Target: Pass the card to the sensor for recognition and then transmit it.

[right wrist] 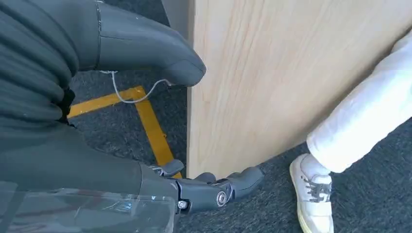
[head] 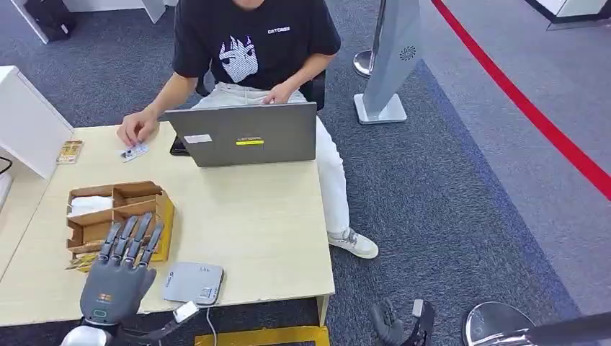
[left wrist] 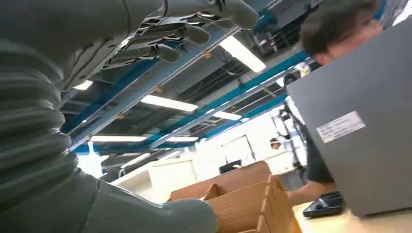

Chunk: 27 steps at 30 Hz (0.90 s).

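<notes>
A small card (head: 135,151) lies on the wooden table (head: 259,223) at the far left, under the fingertips of a seated person's hand (head: 137,128). The flat grey sensor box (head: 193,282) sits near the table's front edge, with a cable running off it. My left hand (head: 119,268) hovers left of the sensor, over the front of a cardboard box (head: 119,215); its fingers (left wrist: 194,31) are stretched out and hold nothing. My right hand (head: 393,324) hangs low beside the table's front right corner, its fingers (right wrist: 218,190) loosely apart and empty.
A grey laptop (head: 248,133) stands open at the far edge with a black phone (head: 179,148) beside it. The compartmented box holds white and yellow items. Another small packet (head: 70,151) lies far left by a white cabinet (head: 25,119). The person's shoe (right wrist: 313,194) is close to the table's side.
</notes>
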Available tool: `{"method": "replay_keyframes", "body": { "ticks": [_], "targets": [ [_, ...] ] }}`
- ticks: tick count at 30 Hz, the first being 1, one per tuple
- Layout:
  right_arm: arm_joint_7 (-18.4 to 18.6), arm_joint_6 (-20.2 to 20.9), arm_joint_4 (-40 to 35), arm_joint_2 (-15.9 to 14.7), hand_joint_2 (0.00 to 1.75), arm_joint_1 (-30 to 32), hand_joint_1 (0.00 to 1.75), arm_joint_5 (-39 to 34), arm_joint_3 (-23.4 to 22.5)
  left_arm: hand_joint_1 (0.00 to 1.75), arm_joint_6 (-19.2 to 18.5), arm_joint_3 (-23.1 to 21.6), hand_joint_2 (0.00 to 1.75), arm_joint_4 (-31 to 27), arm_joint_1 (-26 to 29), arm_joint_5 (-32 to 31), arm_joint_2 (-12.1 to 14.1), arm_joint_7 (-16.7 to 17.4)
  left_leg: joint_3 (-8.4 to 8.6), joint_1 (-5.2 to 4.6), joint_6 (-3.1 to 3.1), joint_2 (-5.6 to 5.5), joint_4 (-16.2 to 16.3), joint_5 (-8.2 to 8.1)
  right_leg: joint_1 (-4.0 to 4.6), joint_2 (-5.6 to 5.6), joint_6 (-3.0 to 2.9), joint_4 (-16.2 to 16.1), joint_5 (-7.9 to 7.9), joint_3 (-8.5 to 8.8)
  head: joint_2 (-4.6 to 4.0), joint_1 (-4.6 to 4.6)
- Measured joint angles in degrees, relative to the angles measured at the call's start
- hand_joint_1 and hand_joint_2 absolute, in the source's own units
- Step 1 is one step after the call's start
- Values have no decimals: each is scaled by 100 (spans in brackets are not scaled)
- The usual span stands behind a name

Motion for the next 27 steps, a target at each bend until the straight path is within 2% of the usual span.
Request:
{"method": "replay_keyframes", "body": {
  "ticks": [3, 6, 11, 15, 20, 27],
  "targets": [
    [0, 2, 0, 0, 175, 2, 0, 22, -2, 0, 103, 601, 175, 24, 167, 2, -129, -428, -1, -2, 1, -3, 0, -1, 0, -2, 0, -1, 0, 0, 0, -2],
    [0, 0, 0, 0, 175, 2, 0, 59, -2, 0, 118, 1224, 175, 96, 307, 2, -418, -942, -2, 0, 1, -2, 0, -1, 0, -2, 0, -1, 0, 0, 0, 7],
    [0, 0, 0, 2, 175, 1, 0, 118, -4, 0, 124, 1966, 175, 340, 353, 28, -802, -1293, -1, -1, 1, -6, 0, 0, -1, -7, 1, -1, 0, 1, 0, 2],
    [7, 0, 0, 2, 175, 2, 0, 136, -7, 0, 61, 2483, 175, 660, 303, 324, -1178, -1665, 0, -1, 1, -5, 1, 0, -1, -5, 0, -1, 1, 1, 0, 2],
    [33, 0, -2, 2, 175, -2, 0, 175, -9, 0, -357, 2924, 175, 1010, 110, 966, -1639, -2043, -1, -2, 1, -7, 1, 1, -1, -8, 0, -1, 1, 2, 0, 2],
    [66, -2, -7, 4, 175, -7, 0, 223, -9, 0, -547, 3134, 175, 1362, -84, 1112, -2011, -2098, -1, -1, 1, -7, 1, 0, -1, -8, 0, -1, 1, 2, 0, 2]
  ]
}}
